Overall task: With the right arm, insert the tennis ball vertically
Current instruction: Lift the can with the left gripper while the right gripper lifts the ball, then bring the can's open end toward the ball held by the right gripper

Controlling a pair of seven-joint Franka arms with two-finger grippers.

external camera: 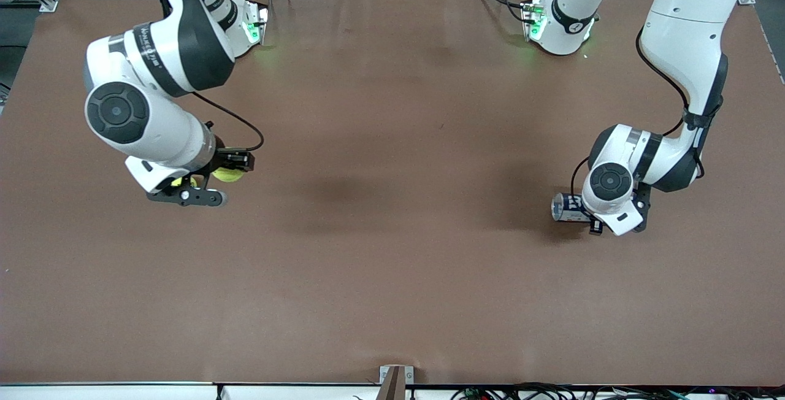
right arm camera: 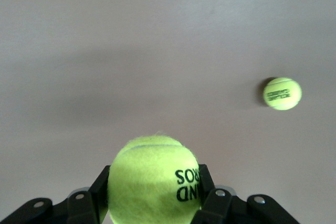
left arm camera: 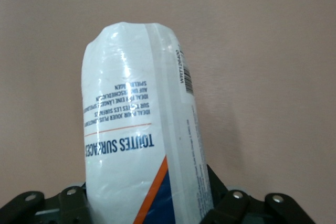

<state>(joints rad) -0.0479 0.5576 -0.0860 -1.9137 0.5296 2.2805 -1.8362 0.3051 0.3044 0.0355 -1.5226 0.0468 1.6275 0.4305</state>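
Note:
My right gripper [right arm camera: 155, 192] is shut on a yellow-green tennis ball [right arm camera: 152, 179], up over the table at the right arm's end. From the front, only a sliver of that ball [external camera: 182, 182] shows under the right hand. A second tennis ball [right arm camera: 282, 93] lies on the table close by, partly under the right wrist [external camera: 228, 174]. At the left arm's end, a white and blue ball can [external camera: 565, 207] lies on its side. My left gripper [left arm camera: 149, 203] is down on it, a black finger [left arm camera: 218, 195] against each side of the can [left arm camera: 136, 129].
The brown table [external camera: 392, 234] spreads wide between the two arms. Both arm bases [external camera: 555, 19] stand at the edge farthest from the front camera. A small bracket [external camera: 395, 378] sits at the nearest edge.

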